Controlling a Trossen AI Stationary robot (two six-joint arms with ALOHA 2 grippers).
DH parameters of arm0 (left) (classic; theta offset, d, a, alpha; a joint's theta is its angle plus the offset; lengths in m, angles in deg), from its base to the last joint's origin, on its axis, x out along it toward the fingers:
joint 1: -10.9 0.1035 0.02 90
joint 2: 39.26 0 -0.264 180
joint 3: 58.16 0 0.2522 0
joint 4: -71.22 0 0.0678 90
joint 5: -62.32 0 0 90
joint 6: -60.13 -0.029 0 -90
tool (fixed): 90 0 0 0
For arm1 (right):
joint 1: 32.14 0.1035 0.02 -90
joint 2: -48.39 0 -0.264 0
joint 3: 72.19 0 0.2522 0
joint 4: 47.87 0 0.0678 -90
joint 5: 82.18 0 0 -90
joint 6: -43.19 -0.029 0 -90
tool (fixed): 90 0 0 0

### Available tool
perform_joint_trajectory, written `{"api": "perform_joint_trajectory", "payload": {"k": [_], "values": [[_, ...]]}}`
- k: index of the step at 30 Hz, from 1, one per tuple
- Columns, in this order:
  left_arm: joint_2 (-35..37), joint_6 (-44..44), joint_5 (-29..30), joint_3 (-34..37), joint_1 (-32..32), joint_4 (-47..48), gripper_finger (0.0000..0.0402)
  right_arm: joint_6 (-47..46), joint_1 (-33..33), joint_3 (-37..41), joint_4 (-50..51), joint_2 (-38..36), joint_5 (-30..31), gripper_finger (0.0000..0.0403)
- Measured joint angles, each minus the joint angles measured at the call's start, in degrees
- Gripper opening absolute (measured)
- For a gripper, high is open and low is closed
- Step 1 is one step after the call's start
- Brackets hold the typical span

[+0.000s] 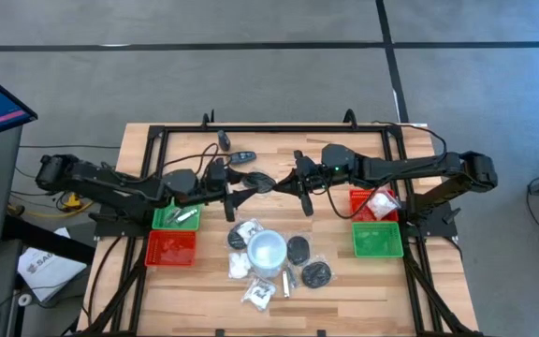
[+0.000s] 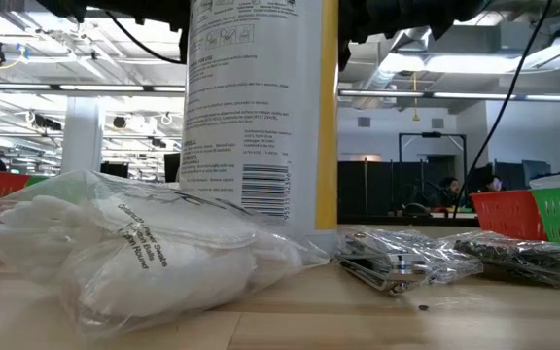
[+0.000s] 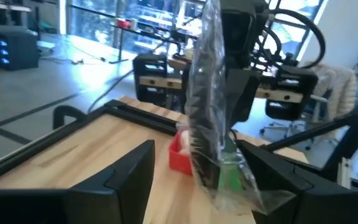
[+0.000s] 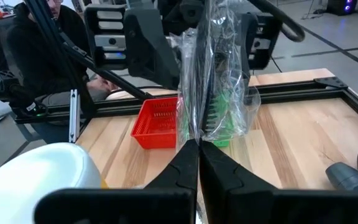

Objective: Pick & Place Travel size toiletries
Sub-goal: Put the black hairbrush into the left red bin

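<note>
My right gripper (image 1: pixel 293 183) (image 4: pixel 199 144) is shut on a clear wrapper with a dark oblong piece inside (image 4: pixel 204 93), above the table's middle. My left gripper (image 1: pixel 241 194) (image 3: pixel 194 149) faces it, open. Its fingers stand on either side of the same wrapper (image 3: pixel 213 118); I cannot tell whether they touch it. The other toiletries lie on the table toward its near edge: black discs (image 1: pixel 298 249), white wrapped pieces (image 1: pixel 244 234) (image 2: pixel 134 243) and a silvery stick (image 1: pixel 286 284). They lie around a white cup-like object (image 1: pixel 268 251). My right gripper pinches the clear wrapper between its two fingers at one end (image 4: pixel 197 127). The fingers come level from the table's right side. The wrapper reaches out past the fingertips toward my left gripper, lifted clear of the table.
A green tray (image 1: pixel 176 217) and a red tray (image 1: pixel 171 248) sit at the left. A red tray (image 1: pixel 374 201) holding a white wrapped piece and a green tray (image 1: pixel 378 240) sit at the right. A black frame (image 1: pixel 279 128) runs round the table's edges.
</note>
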Motion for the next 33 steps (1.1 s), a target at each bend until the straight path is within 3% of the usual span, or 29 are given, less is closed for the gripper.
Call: {"api": "perform_joint_trajectory", "payload": {"k": [15,23,30,33], "values": [[-1.90,-2.62,-3.33,0.00,0.87,-4.97,0.0161,0.61,-0.04,0.00,0.22,0.00,0.00,0.0000],[-1.90,-2.62,-4.79,0.00,0.87,-5.04,0.0100,0.60,-0.04,0.00,0.22,0.00,0.00,0.0000],[-1.90,-2.62,-5.12,0.00,0.87,-4.98,0.0023,0.56,-0.04,0.00,0.98,0.00,0.11,0.0001],[-1.90,-2.62,-5.10,0.00,0.87,-4.97,0.0018,0.56,-0.04,0.00,1.07,-0.02,0.09,0.0007]]}}
